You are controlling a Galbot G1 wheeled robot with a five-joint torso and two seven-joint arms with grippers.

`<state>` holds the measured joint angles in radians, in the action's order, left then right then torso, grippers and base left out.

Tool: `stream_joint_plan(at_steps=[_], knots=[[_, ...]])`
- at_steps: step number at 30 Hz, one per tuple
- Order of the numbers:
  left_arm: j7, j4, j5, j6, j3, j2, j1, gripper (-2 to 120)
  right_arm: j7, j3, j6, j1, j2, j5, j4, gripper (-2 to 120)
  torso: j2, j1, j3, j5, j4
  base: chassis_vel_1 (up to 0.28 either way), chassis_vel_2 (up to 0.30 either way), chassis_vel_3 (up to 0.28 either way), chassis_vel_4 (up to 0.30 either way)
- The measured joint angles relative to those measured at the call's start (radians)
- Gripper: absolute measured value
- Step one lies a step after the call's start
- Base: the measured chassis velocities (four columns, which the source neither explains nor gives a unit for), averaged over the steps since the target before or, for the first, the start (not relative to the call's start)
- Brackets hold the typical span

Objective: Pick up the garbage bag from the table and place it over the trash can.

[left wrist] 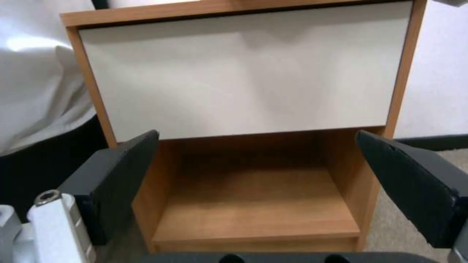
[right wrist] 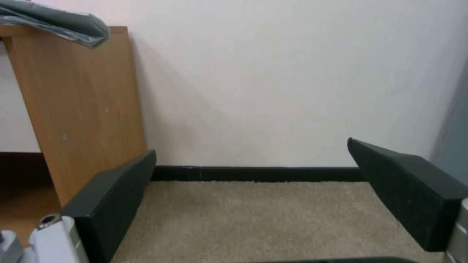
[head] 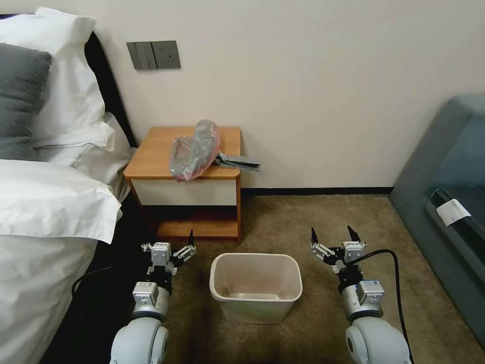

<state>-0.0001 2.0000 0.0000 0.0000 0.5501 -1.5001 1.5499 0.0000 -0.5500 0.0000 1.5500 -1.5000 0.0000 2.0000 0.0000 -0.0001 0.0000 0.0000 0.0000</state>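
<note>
Bag up on counter, both grippers low by the bin, nothing held.

L to R in head view: bed at left edge; left gripper [head: 174, 248] lower left, jaws apart, nearer arm; garbage bag [head: 195, 150] upper centre on counter [head: 151, 156], long axis running up-right, front end at the counter's front edge; trash can [head: 255, 286] lower centre on carpet; right gripper [head: 334, 239] lower right, jaws apart.

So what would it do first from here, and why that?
Probably raise one arm, likely the left gripper, toward the garbage bag. The bag lies crumpled on the table, untouched; both grippers, the right gripper too, hang open and empty low beside the trash can.
</note>
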Motion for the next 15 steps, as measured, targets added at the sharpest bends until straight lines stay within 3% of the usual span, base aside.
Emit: stream_joint_plan(at_steps=[15], knots=[[0.000,0.000,0.000,0.000,0.000,0.000,0.000,100,0.000,0.000,0.000,0.000,0.000,0.000,0.000,100,0.000,0.000,0.000,0.0000,0.0000,0.000,0.000,0.000,0.000]])
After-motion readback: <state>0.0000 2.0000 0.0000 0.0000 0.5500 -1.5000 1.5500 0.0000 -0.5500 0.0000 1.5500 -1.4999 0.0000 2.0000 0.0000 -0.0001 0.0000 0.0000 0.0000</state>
